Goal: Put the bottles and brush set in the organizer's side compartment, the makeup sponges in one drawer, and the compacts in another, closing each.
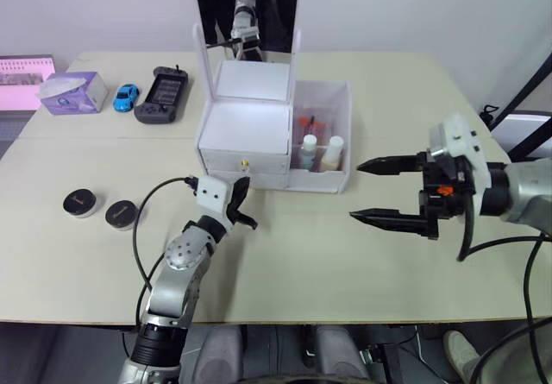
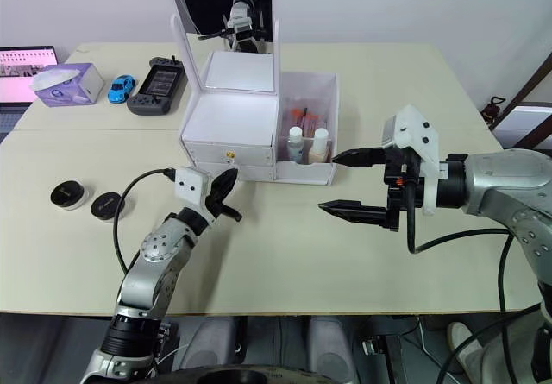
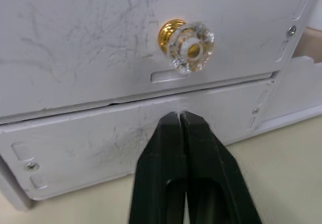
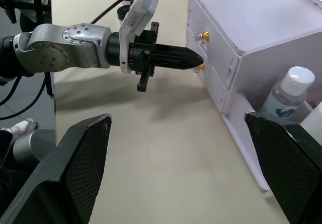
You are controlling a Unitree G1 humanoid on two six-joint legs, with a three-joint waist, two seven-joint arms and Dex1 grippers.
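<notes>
Left gripper (image 3: pixel 181 121) jaws pinched closed near lower drawer knob (image 4: pixel 199 67) at organizer (image 1: pixel 246 134) front. Right gripper (image 1: pixel 390 192) jaws wide, empty, near side compartment (image 1: pixel 341 99) holding bottles (image 1: pixel 321 153). Compacts (image 1: pixel 102 209) near bench left edge: rigid, light, likely slippery; grasp across rim.

Pale beige two-part table (image 1: pixel 414 82) against a plain white wall (image 1: pixel 405 9), evenly lit.

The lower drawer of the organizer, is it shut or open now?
Shut. The lower drawer front sits nearly flush under the upper drawer, and the left gripper, fingers together, is at its top edge.
</notes>
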